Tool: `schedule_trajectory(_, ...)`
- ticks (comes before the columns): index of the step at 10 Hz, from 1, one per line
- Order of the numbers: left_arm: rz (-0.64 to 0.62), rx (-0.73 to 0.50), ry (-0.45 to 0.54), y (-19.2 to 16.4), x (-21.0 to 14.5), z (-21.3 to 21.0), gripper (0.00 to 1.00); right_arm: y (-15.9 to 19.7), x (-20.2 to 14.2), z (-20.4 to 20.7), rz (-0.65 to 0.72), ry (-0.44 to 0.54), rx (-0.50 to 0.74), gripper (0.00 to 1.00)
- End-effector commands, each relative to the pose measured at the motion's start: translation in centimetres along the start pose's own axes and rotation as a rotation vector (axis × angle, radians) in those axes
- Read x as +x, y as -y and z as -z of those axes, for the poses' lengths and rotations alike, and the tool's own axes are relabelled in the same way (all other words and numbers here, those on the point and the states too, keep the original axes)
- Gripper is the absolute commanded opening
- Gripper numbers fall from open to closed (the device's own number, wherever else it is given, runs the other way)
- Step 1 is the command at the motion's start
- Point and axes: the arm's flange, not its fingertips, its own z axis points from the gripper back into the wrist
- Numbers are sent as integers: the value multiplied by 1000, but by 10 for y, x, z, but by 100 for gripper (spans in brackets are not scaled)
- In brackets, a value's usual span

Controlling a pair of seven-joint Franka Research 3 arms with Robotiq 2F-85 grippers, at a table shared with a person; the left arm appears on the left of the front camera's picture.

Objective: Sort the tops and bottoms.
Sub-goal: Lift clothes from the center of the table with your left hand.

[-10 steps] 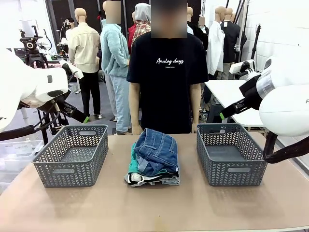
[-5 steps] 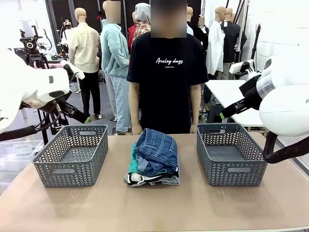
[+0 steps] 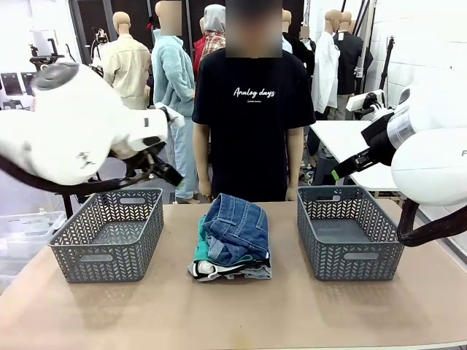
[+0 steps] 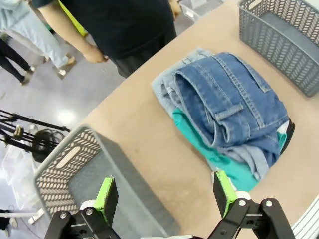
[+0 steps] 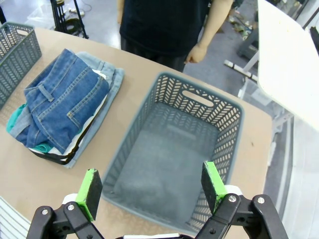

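The garments lie in one folded pile at the middle of the surface (image 3: 233, 313), nearer its far edge than its near one. The dark blue jeans (image 3: 235, 230) lie on top, folded over, with a belt loop and seams showing. Under them the teal-green shirt (image 4: 198, 141) sticks out on the pile's left side. Below that comes the white shirt with black trim (image 3: 206, 269), visible at the pile's near edge. The pale light-blue shorts (image 5: 108, 74) lie at the bottom, touching the surface, and reach out past the jeans toward the far edge.

A grey lattice left basket (image 3: 109, 259) stands to the left of the pile and a matching right basket (image 3: 350, 259) to the right, each apart from it. Nothing lies in either.

The left jaws hang in the air above the far right corner of the left basket, spread wide and holding nothing. The right jaws hang above and beyond the right basket, also spread wide with nothing between them.

A person in a black T-shirt (image 3: 252, 124) stands at the far edge behind the pile, arms hanging down.
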Motion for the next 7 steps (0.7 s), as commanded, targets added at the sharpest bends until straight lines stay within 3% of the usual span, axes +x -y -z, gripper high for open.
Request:
schedule_trajectory(1, -15, -8, -92, 4, 31, 44, 100, 0, 1, 2, -8, 8, -9, 100)
schedule_trajectory(3, -52, -4, -140, 13, 47, 74, 100, 0, 1, 2, -8, 8, -9, 100)
schedule_trajectory(4, -33, 166, -123, 3, 44, 67, 100, 0, 1, 2, -8, 8, -9, 100)
schedule_trajectory(5, -22, -47, -105, 7, 27, 70, 100, 0, 1, 2, -8, 8, -9, 100)
schedule_trajectory(7, -28, 17, -111, -3, 32, 76, 100, 0, 1, 2, -8, 8, -9, 100)
